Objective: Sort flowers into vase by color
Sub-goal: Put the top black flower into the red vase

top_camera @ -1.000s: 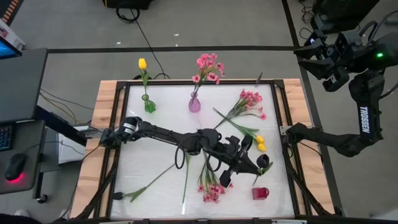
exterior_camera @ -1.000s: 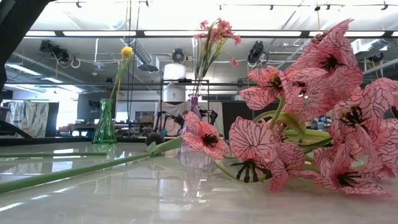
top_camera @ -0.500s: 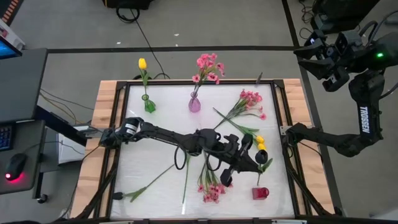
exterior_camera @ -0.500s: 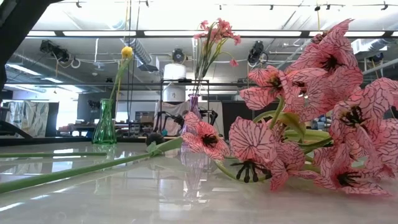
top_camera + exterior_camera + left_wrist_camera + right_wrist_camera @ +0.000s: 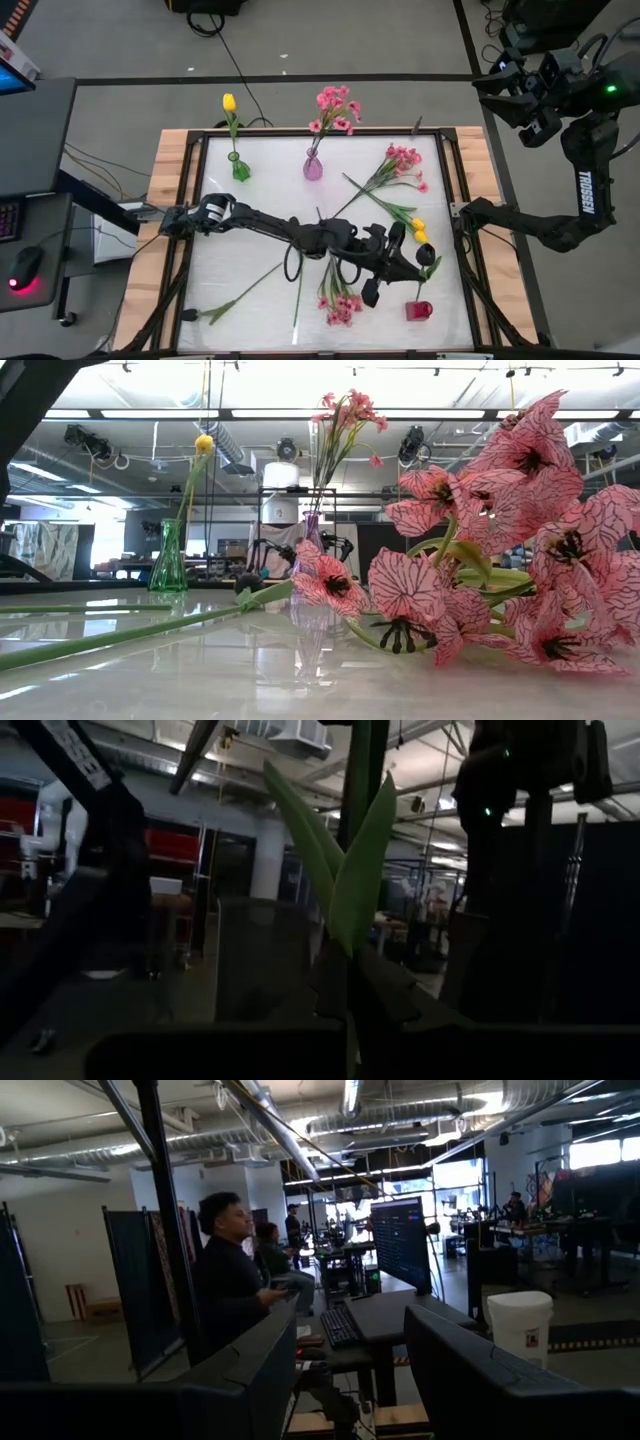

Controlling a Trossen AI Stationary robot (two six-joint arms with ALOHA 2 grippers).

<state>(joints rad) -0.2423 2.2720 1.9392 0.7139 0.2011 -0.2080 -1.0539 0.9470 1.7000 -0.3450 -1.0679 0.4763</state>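
My left gripper (image 5: 423, 263) reaches across the table to its right near part, just behind the red vase (image 5: 418, 311). It is shut on a green-stemmed flower (image 5: 352, 870) that stands upright; its bloom is out of the left wrist view. A yellow tulip stands in the green vase (image 5: 240, 168), and pink blossoms stand in the purple vase (image 5: 313, 166). Two pink sprays (image 5: 402, 163) (image 5: 340, 304), a yellow tulip (image 5: 417, 229) and a dark tulip (image 5: 232, 295) lie flat on the table. My right gripper (image 5: 345, 1370) is open, raised beyond the table's far right corner. My left gripper pinches the flower's stem (image 5: 346, 948) just below its two long leaves, between the two fingers (image 5: 385, 990). The fingers come about level from the table's left and lie across the stem. The flower stands upright, lifted clear of the table.
The near pink spray (image 5: 500, 560) fills the right of the low view, with a long stem (image 5: 130, 628) lying beside it. A wooden frame (image 5: 170, 190) borders the white table top. People sit at desks in the room behind, seen in the right wrist view.
My left arm has sunk a little and shifted toward the table's near edge and the red vase, carrying the upright flower with it. The gripper has stayed shut on the stem.
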